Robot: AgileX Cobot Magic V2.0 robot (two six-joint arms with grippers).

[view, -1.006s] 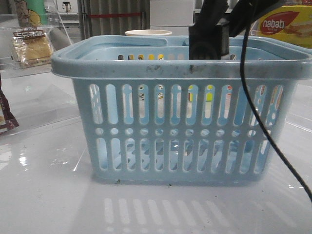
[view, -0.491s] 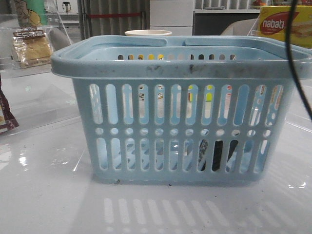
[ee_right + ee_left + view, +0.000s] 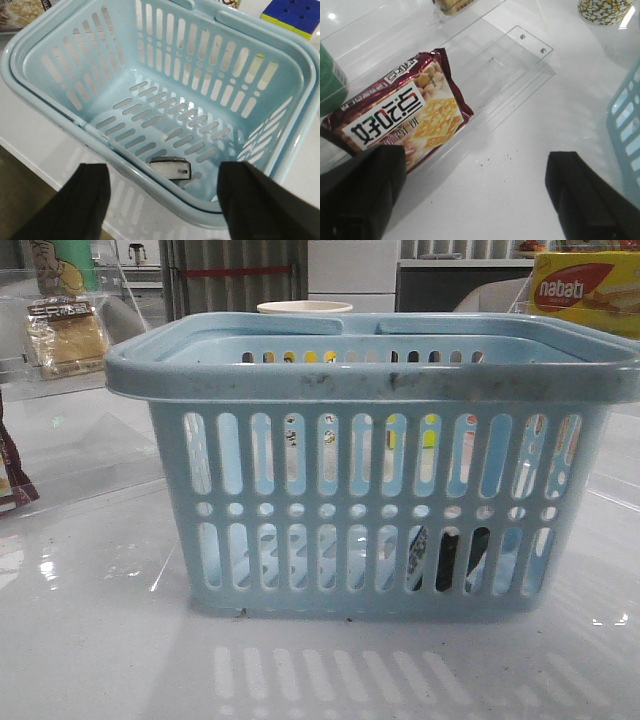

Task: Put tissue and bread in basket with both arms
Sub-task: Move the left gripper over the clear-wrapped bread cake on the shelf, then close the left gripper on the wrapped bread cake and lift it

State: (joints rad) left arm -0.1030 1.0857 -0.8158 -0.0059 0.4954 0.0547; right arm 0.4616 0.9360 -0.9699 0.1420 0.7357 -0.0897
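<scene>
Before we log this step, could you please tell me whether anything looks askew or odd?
Only one thing: the small black-and-white tissue pack lies in the scuffed light blue slotted plastic basket, apparently propped on edge against the near wall rather than flat.

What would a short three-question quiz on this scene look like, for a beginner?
1. True or false: the tissue already lies inside the basket.
2. Where is the bread? A) in the basket B) on the table, far left C) in a gripper
3. Fill in: the left gripper and right gripper are both ____.

Key: 1 true; 2 B; 3 open.
</scene>
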